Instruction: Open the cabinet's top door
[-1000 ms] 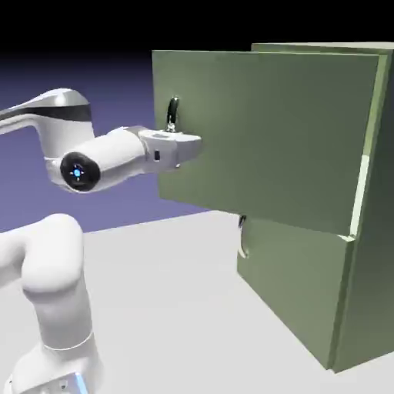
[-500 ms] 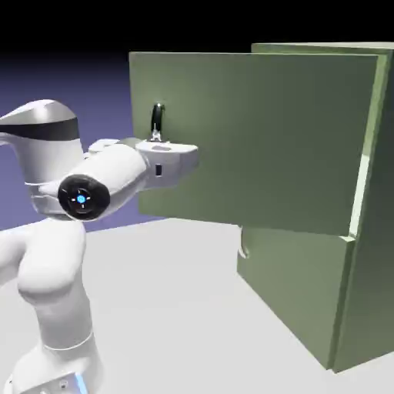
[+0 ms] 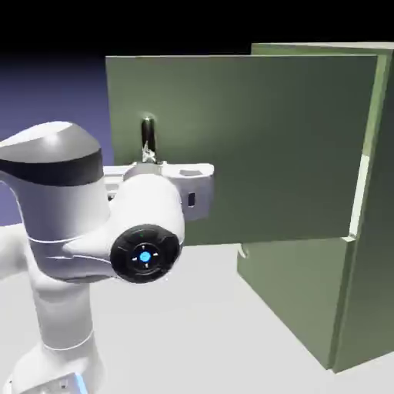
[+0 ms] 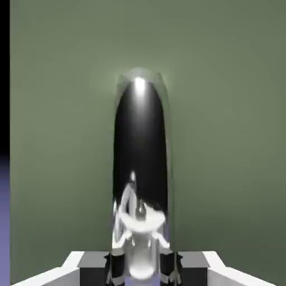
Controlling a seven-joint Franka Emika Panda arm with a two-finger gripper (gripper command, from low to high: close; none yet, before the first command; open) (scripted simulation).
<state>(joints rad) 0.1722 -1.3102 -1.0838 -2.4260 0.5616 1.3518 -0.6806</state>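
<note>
Exterior view: on the cabinet (image 3: pixel 369 231), the top door (image 3: pixel 254 146) is swung wide, its handle (image 3: pixel 149 138) at the cabinet's far-out left side; the handle is clamped between the jaws (image 4: pixel 141 269).

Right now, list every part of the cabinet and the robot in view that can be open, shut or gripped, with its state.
Upper flat olive-green door panel: swung open.
Lower flat olive-green door panel: shut.
Curved shiny metallic handle on the upper panel: gripped between the fingertips.
White two-finger gripper: closed on the upper handle.
</note>
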